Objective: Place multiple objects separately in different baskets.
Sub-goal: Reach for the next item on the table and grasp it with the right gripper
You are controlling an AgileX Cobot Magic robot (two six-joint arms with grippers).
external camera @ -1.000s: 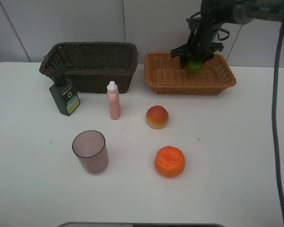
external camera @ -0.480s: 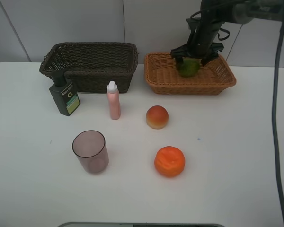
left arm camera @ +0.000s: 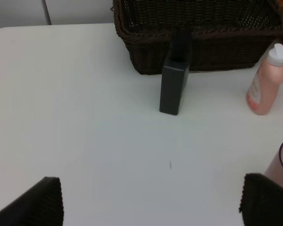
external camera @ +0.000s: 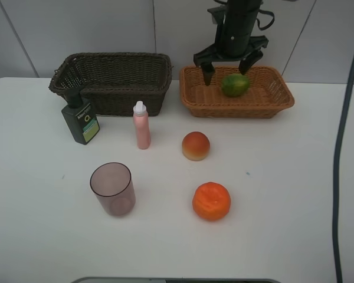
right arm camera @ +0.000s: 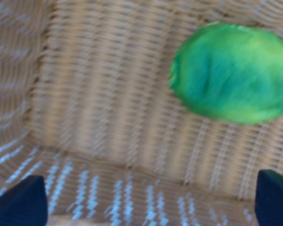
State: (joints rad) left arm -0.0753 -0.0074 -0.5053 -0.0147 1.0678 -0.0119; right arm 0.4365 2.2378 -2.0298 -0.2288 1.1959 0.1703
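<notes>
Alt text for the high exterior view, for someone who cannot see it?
The right gripper, open, hangs over a tan basket with a green fruit lying in it. Elsewhere on the white table: dark basket, green pump bottle, pink bottle, mauve cup, peach, orange.

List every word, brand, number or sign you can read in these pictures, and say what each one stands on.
Dark green pump bottle: a line of white print above a ring-shaped mark on its front, seen from the high camera, too small and blurred to read.
Same bottle, left wrist view: only a plain dark side shows, no print.
Pink bottle: no writing visible.
Nothing else in view carries readable text.
</notes>
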